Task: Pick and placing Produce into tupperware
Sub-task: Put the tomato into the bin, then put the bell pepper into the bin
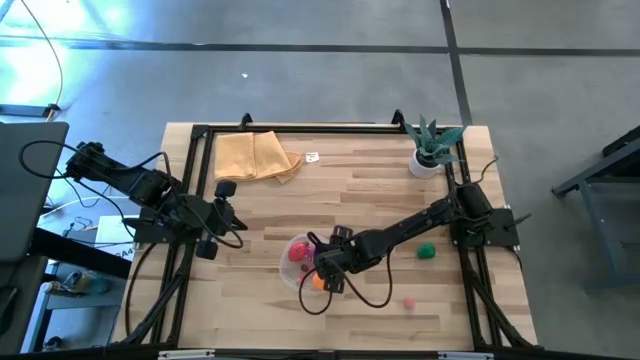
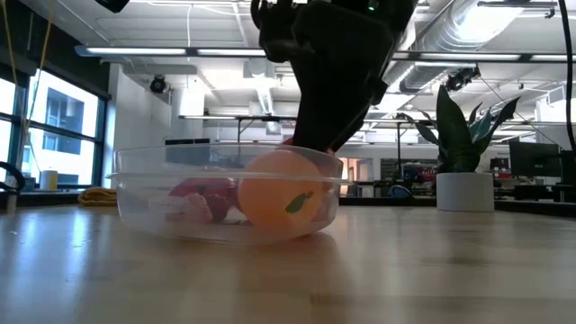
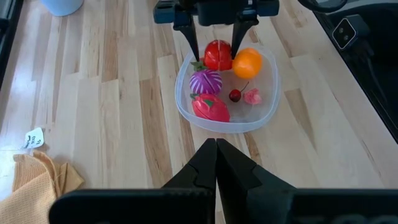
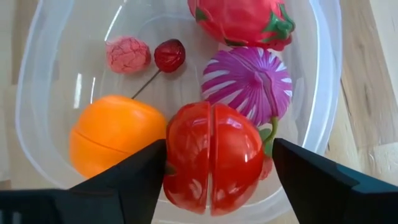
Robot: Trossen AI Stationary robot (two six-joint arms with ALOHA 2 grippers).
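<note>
Tupperware (image 4: 50, 74) rim cut off at right wrist view's edges; small white tag (image 3: 33, 139) unreadable.

Tabletop (image 1: 380, 190): pale butcher-block wood, framed by a dark rail along its edges.
Tupperware (image 1: 297, 277): clear and shallow, resting near the front middle, toy produce inside.
Cloth (image 1: 255, 156): yellow-tan, folded, at the back left corner.
Plant (image 1: 432, 148): green and spiky in a white pot, at the back right.
Green piece (image 1: 427, 251): loose toy produce, right of the container.
Pink piece (image 1: 409, 303): small, near the front edge; its kind is hard to tell.
White tag (image 1: 312, 157): possibly a paper scrap, just beside the cloth.
</note>
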